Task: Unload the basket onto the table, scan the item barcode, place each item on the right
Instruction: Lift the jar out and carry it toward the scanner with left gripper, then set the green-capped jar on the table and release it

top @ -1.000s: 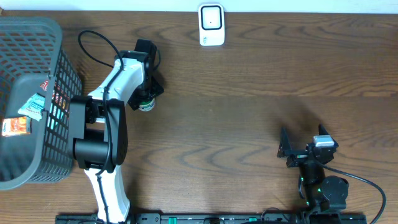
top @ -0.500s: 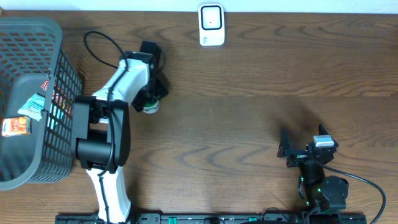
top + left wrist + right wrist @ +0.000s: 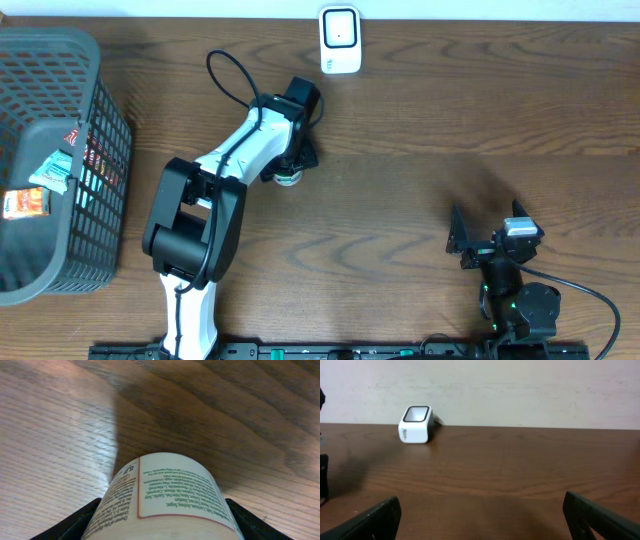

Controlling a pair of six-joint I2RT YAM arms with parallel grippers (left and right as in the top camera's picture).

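Brown wood-grain table (image 3: pixel 400 200); white scanner (image 3: pixel 340 40) at far edge; grey mesh basket (image 3: pixel 105 160) at left edge.

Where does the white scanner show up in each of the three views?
Overhead: scanner at top centre, near the far edge.
Left wrist: not in it; a labelled container fills the bottom.
Right wrist: scanner at upper left.
Shared landmark: the brown wood-grain table.

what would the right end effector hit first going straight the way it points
The way looks free: the right end effector faces open air over the table, with only the wall beyond. The scanner sits left of that line, though depth is unclear.
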